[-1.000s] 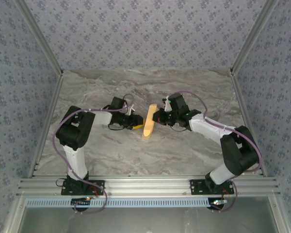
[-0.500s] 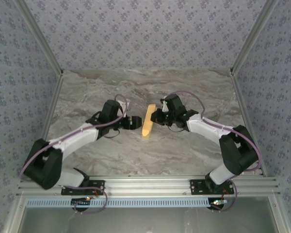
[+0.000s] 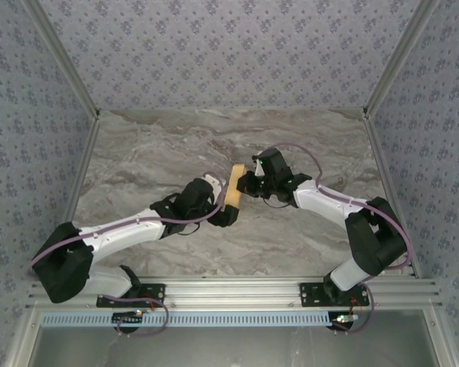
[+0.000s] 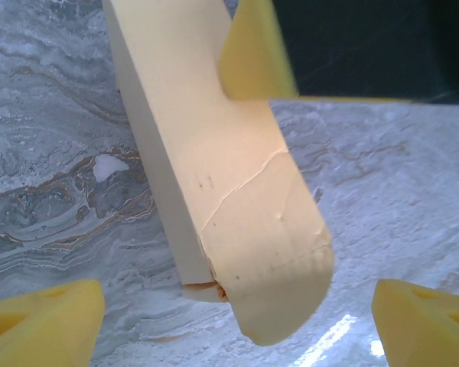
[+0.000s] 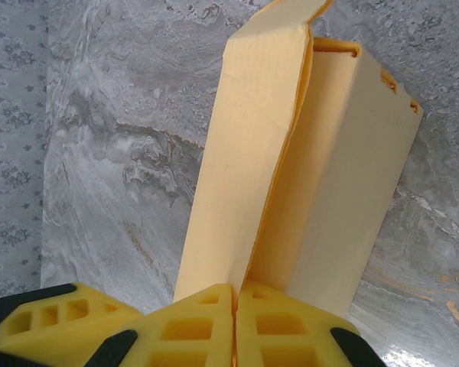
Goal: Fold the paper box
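1. Yellow-padded left gripper [image 4: 233,325] straddles the near end of the paper box [image 3: 233,187], fingers spread wide.
2. The paper box stands on edge on the marble surface [image 3: 176,145]; it looks like light, thin card, probably crease-prone, so hold it by the flaps.
3. At its right side toward the far end, the right gripper [image 5: 235,306] pinches a flap [image 5: 245,153].

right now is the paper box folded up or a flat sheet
Folded: the paper box forms a long box, but one long flap stands off its body in the right wrist view.
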Available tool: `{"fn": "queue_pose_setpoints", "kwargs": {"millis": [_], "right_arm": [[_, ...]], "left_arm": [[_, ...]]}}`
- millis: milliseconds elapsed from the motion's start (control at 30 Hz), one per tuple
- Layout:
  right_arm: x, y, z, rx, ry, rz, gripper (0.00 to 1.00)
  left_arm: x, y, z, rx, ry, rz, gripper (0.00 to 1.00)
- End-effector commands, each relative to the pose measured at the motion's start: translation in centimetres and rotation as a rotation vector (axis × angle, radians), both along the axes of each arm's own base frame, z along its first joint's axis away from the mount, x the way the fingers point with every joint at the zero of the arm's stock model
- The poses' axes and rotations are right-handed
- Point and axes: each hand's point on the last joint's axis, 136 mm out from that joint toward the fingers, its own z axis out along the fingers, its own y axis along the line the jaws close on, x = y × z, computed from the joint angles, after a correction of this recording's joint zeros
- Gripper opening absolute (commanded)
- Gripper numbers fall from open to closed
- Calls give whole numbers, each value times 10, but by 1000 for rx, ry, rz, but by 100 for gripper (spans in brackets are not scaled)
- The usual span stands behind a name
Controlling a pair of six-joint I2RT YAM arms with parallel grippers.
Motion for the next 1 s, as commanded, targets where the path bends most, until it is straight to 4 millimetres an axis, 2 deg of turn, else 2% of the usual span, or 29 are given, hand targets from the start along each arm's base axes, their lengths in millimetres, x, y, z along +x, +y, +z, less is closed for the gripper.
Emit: {"fn": "queue_pose_setpoints", "kwargs": {"millis": [0,333,567,967], "right_arm": [[-9,-13,-32,-96,78,-24,8],[-7,-12,-30,-94,73,-24,8],[-7,-13,-31,-94,74,-26,8],[-6,-13,-22,-79,58,-29,10]], "left_arm": [[9,-14,14,-19,-81,-21,90],[17,-32,2,-27,-91,-49,84],[20,-41,-6,-26,-74,-55,72],[23,-38,-10,-2,-89,-54,59]]}}
